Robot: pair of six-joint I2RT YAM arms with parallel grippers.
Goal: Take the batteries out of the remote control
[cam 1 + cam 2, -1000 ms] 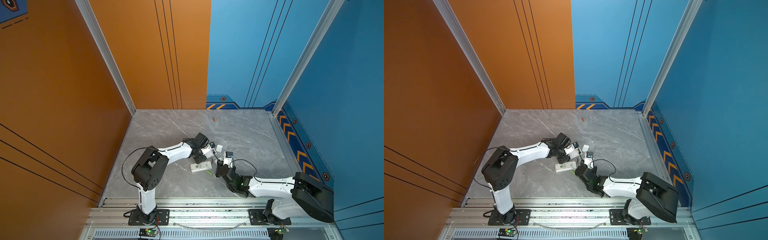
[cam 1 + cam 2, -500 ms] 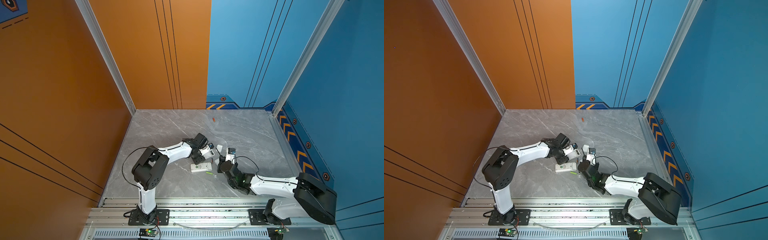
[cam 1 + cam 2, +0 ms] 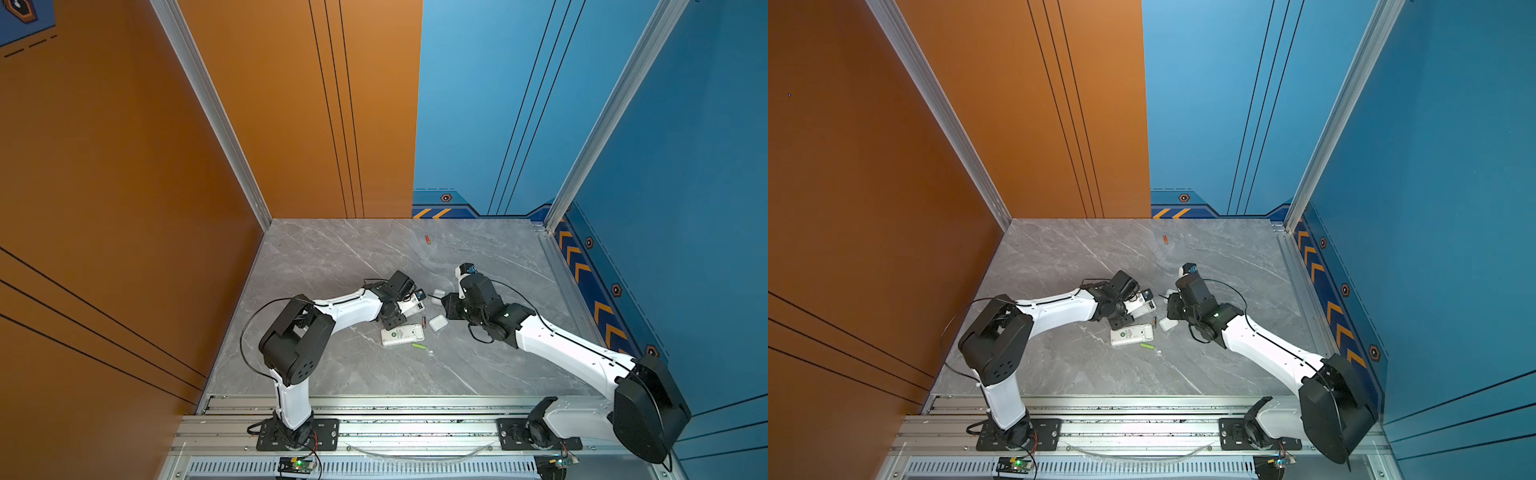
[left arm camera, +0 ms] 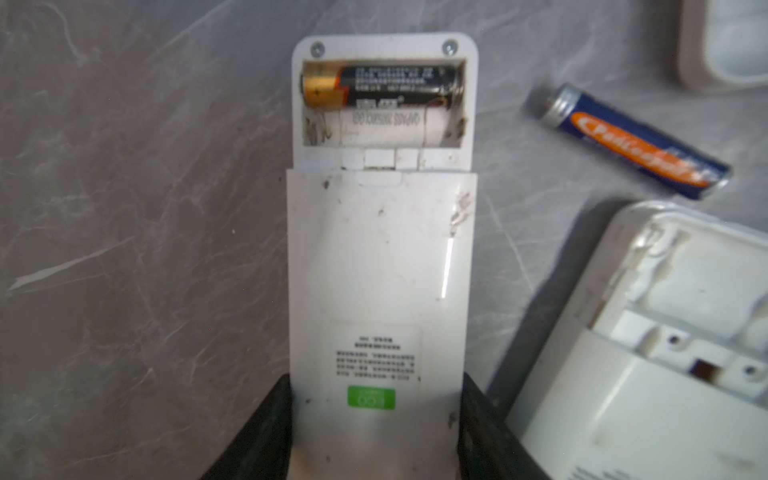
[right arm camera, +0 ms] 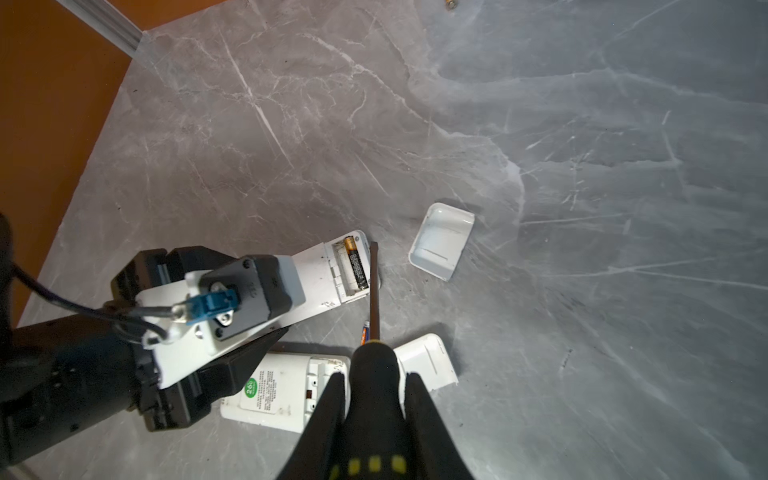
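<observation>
Black-and-gold battery [image 4: 386, 85] seated in the end slot of the white remote [image 4: 380, 257]: slip the screwdriver [image 5: 374, 286] tip, now just beside the open bay, under one end and lever gently upward, keeping the remote steady. Left gripper [image 4: 376, 399] about half spread, clamped on the remote's sides; right gripper [image 5: 374, 380] closed tight on the screwdriver handle, blue battery [image 4: 636, 141] already out, loose just beside the remote.

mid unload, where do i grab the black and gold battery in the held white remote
Take the black and gold battery by its middle, from above the open bay of the white plastic remote. Its ends butt the bay walls; only the empty slot alongside seems to leave finger room.
</observation>
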